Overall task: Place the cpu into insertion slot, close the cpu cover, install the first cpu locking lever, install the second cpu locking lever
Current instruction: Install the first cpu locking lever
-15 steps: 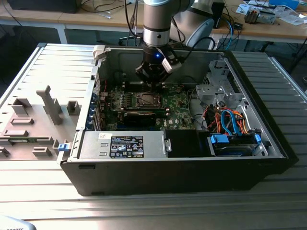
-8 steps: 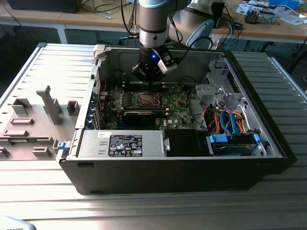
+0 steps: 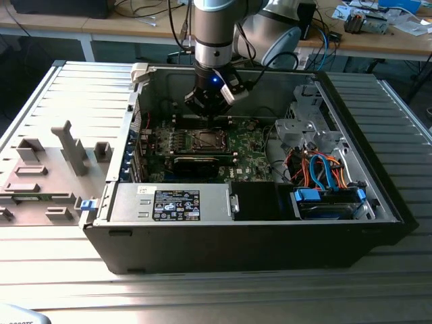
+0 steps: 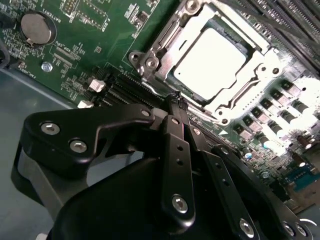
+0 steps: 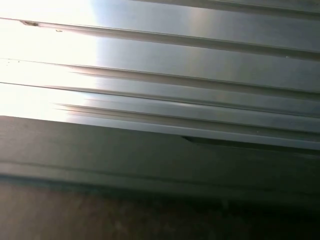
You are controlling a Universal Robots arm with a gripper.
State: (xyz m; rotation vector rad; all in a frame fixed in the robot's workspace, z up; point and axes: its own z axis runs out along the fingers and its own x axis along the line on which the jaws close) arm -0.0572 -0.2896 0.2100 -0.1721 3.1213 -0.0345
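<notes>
In the second wrist view the cpu [image 4: 210,57] lies flat in its socket, silver top up. The cpu cover [image 4: 265,62], a silver frame, lies down around it, and the chip shows through its window. My gripper [image 4: 176,102] is shut with nothing visible between its black fingers [image 4: 175,145]. Its tip sits just beside the socket's edge, close to a thin lever wire [image 4: 240,92] that runs along the frame. In the exterior view my gripper [image 3: 206,113] hangs inside the open computer case, just behind the socket [image 3: 204,140] on the green motherboard [image 3: 246,145].
The case walls [image 3: 128,135] enclose the board. A power supply [image 3: 172,202] sits at the front, a drive bay with blue and orange cables [image 3: 324,172] on the exterior view's right. A grey fixture [image 3: 67,145] stands outside on the slatted table [image 5: 200,65]. A coin battery [image 4: 37,27] lies on the board.
</notes>
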